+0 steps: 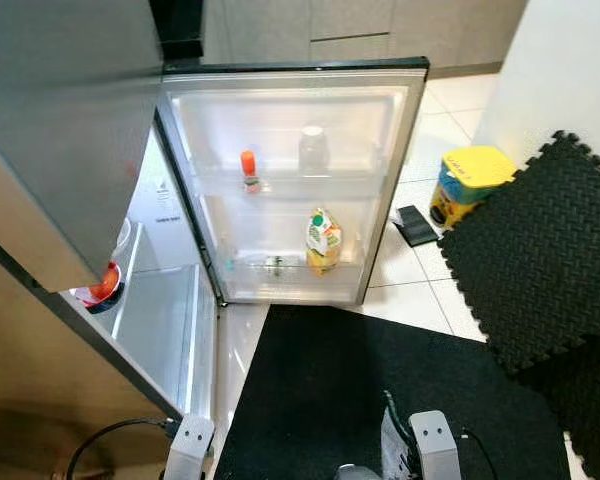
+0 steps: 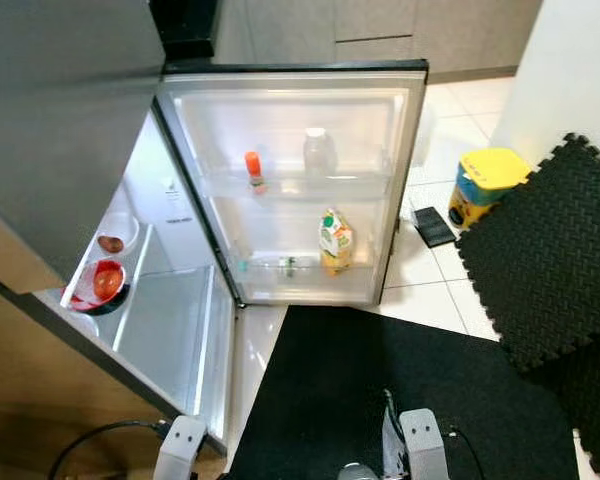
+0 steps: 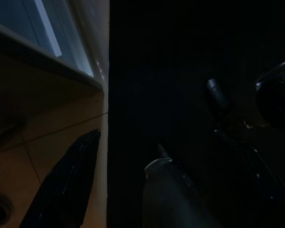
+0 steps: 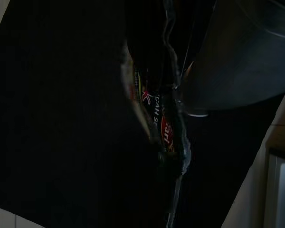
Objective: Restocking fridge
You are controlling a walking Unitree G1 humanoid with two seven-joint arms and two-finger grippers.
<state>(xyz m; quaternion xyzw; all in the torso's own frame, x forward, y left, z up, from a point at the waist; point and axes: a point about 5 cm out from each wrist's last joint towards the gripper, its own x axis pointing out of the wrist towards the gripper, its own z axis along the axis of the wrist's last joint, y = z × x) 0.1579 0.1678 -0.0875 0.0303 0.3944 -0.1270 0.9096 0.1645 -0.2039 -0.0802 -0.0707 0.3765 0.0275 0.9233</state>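
Note:
The fridge door [image 1: 292, 190] stands wide open, its shelves facing me. It holds an orange-capped bottle [image 1: 248, 168], a clear jar [image 1: 313, 148], a juice carton [image 1: 322, 240] and a small item lying in the bottom rack [image 1: 275, 264]. On the fridge's inner shelf [image 2: 165, 320] sit a bowl of red food [image 2: 105, 282] and a smaller bowl [image 2: 111, 243]. My right gripper [image 4: 154, 57] hangs low over the black mat, shut on a printed snack packet [image 4: 164, 126], which also shows by my right arm [image 1: 390, 440]. My left gripper [image 3: 128, 142] hangs idle and open beside the fridge's bottom edge.
A black mat [image 1: 370, 390] lies in front of the fridge. Black foam tiles [image 1: 540, 260] cover the floor to the right, with a yellow and blue container [image 1: 468, 180] and a dark flat object [image 1: 416, 224] on the white tiles. A cable [image 1: 110, 440] runs at lower left.

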